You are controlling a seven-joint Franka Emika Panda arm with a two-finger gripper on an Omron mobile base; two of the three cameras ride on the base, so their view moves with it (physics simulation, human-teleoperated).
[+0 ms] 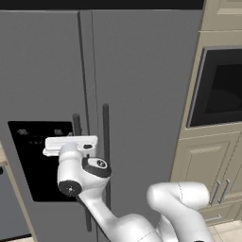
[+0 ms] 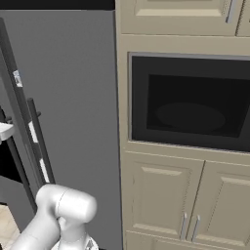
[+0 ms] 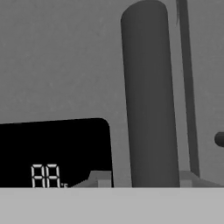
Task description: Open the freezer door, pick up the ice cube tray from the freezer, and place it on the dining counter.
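The freezer door (image 1: 42,71) is a tall grey panel and stands slightly ajar. It carries a black dispenser panel (image 1: 33,160) and a dark vertical bar handle (image 1: 75,124). My gripper (image 1: 75,140) is pressed up to that handle at dispenser height. In the hand view the handle (image 3: 148,96) runs up between the two tips of the gripper (image 3: 144,179). The right tip lies against the bar and a small gap shows at the left tip, so the jaws stand open around it. The dispenser panel (image 3: 52,148) shows lit digits. The ice cube tray is hidden behind the door. The dining counter is out of view.
Right of the freezer door is the wider plain grey door (image 1: 142,94) with its own dark handle (image 1: 106,142). Further right stands a beige cabinet wall with a built-in black oven (image 2: 190,102) and cupboard doors (image 2: 161,195) below it.
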